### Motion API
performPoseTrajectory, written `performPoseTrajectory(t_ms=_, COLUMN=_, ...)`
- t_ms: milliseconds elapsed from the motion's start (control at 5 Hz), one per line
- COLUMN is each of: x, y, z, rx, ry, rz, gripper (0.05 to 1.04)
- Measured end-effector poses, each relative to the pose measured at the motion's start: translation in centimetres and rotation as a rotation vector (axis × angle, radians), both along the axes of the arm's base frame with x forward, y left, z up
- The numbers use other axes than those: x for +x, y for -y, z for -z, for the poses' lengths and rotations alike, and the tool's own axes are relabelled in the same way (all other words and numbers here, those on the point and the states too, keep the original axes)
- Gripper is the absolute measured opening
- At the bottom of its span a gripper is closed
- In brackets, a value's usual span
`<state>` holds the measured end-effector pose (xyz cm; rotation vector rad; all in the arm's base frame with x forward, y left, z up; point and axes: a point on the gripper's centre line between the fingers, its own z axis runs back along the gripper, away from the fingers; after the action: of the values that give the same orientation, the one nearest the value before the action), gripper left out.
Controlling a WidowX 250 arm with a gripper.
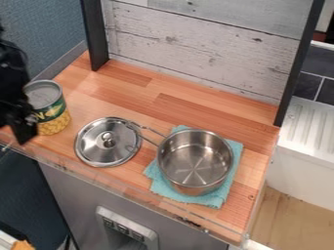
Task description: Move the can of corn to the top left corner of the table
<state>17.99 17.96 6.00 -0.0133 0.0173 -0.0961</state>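
A: Surroundings?
B: Lid (120, 150) between can (54, 110) and pot (196, 158); pot on cloth (215, 197). Can upright, left side of table (130, 95).
A: Arm (9, 63) pose?
B: Left edge; gripper (24, 128) low, pointing down beside can. Grip state: cannot tell.

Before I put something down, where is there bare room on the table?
Bare wood lies along the plank backboard, behind the lid and pot; a strip runs right of the blue cloth. It's crowded left, around the gripper and can.
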Motion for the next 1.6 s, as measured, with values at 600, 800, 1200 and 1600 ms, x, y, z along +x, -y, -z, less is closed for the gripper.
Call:
performPoseTrajectory(t_ms=600, x=2.5, y=-3.5, z=0.8, rx=0.082, ry=-0.073, rz=0.11, gripper=1.001)
performPoseTrajectory(t_ms=800, x=3.2, y=-3.4, z=2.4, rx=0.102, ry=-0.126, rz=0.154, gripper=1.001)
performPoseTrajectory(t_ms=1200, x=6.9, y=-1.5, z=3.3, rx=0.143, ry=-0.148, rz=0.185, gripper=1.001)
performPoseTrajectory(t_ms=1600, x=11.8, y=0.4, z=1.3, rx=0.168, ry=-0.084, rz=0.102, gripper=1.001)
